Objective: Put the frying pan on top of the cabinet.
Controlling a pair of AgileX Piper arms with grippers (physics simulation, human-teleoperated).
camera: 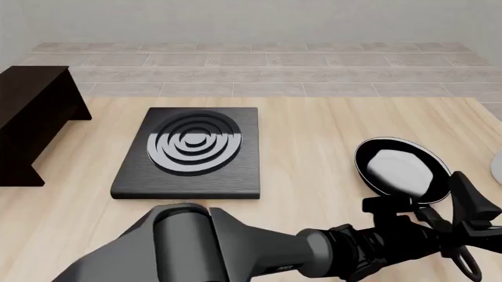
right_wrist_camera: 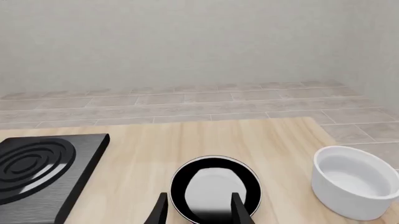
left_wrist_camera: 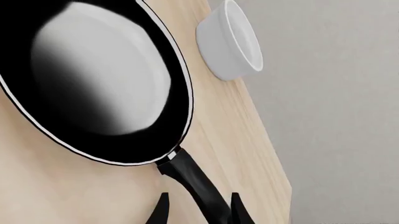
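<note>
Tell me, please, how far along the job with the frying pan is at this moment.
Done: nothing yet. The frying pan sits on the table at the right, far from the cabinet at the left edge. In hand: the left gripper is open astride the pan's handle, not yet clamped. Left: grip, lift, carry it across and set it on the cabinet top. The right gripper is open and holds nothing.

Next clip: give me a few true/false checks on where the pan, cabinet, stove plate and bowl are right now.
1. The pan sits on the table. True.
2. The pan is on the cabinet. False: the cabinet is far left, with nothing on the part of its top in view.
3. The left hand straddles the pan's handle. True.
4. The pan rests on the stove plate. False: it lies to the right of it.
5. A white bowl stands near the pan. True.
</note>
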